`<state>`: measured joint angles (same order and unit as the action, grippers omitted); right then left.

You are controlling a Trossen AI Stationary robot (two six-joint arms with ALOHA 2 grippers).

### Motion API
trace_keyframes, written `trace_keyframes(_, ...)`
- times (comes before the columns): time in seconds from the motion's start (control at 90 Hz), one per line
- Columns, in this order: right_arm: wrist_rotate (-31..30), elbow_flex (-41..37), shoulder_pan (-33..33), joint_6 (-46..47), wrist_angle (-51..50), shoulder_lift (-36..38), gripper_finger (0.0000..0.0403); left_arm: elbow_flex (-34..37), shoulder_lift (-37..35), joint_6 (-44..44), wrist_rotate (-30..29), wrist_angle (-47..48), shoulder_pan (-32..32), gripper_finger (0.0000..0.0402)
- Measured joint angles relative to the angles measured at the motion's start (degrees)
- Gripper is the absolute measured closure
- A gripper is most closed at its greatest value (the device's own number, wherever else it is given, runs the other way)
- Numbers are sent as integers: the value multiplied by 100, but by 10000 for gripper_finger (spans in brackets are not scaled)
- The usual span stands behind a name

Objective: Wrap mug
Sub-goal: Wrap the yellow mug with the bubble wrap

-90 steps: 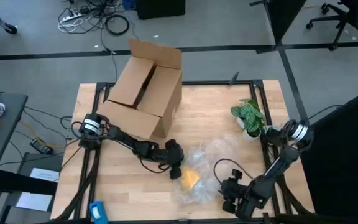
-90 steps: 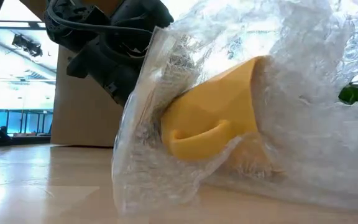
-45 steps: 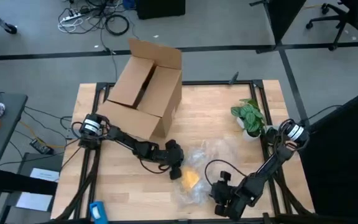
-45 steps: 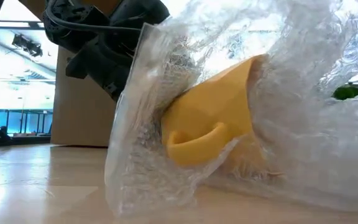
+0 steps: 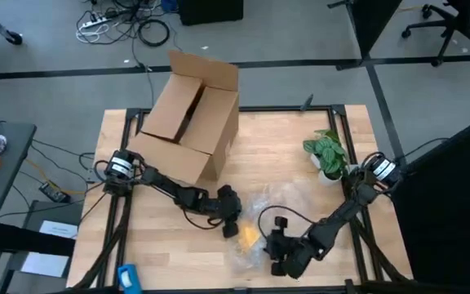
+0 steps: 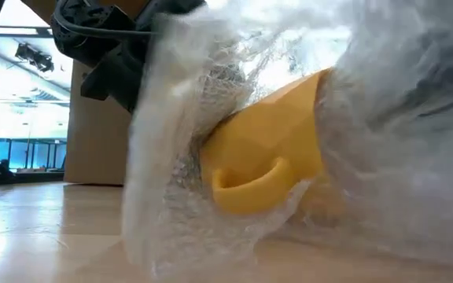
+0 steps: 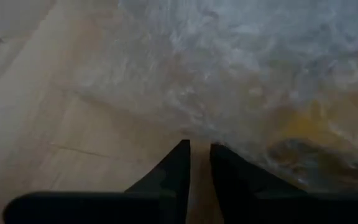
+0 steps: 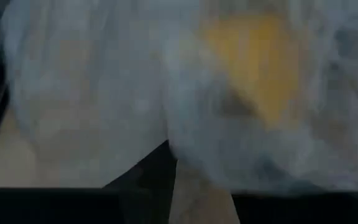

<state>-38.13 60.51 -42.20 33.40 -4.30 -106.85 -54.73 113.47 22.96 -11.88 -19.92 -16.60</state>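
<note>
**A:** Where is the mug sitting right now?

**B:** I'm seeing the mug (image 5: 250, 237) lying on its side in the lower middle of the high view, on the wooden table (image 5: 153, 253). It's lying on the bubble wrap (image 5: 288, 200). In the low view the mug (image 6: 270, 149) is filling the centre of the frame, handle toward the camera, with wrap draping over it from above and from the right.

**A:** And the 2 claws?

**B:** I'm holding the left gripper (image 5: 232, 222) just left of the mug, at the sheet's edge. In its wrist view the 2 fingers (image 7: 174, 171) are standing nearly closed with only a narrow slit between them, and I'm not able to say whether any plastic is pinched there. The right gripper (image 5: 277, 255) is sitting in the lower middle of the high view, just right of the mug, with wrap bunching over it. I cannot tell how its fingers stand; wrap is covering most of its wrist view.

**A:** So how far along are we?

**B:** I'm judging it partly done. The wrap is covering part of the mug, but the handle side is showing bare in the low view. What's left is closing the sheet around that face and tucking the loose edges. The cardboard box (image 5: 190, 114) in the upper left is playing no part yet.
</note>
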Motion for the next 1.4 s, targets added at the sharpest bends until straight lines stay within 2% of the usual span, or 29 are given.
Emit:
trace_keyframes(0.2,186,0,298,-602,706,-246,292,10,0,-2,-56,10,0,353)
trace_keyframes(0.3,-92,0,357,-851,1271,-582,293,16,-5,2,-72,41,0,353)
trace_keyframes(0.522,-2003,0,330,-2025,3174,-1409,295,31,-24,17,-123,231,9,354)
trace_keyframes(0.6,-2625,0,326,-2153,3484,-1588,303,31,-31,57,-210,366,15,354)
trace_keyframes(0.644,-2788,0,313,-2113,3454,-1612,309,34,-32,38,-238,430,15,354)
trace_keyframes(0.8,-2953,13,146,-1956,3099,-1602,337,31,-26,-182,-220,518,2,353)
trace_keyframes(0.956,-2869,11,236,-1644,2953,-1703,353,64,-20,-597,-104,301,11,353)
trace_keyframes(1.133,-2830,15,350,-1636,3456,-2027,353,71,-20,-723,75,432,85,353)
trace_keyframes(1.4,-2532,13,64,-1518,3106,-1849,350,39,-17,-750,91,511,118,353)
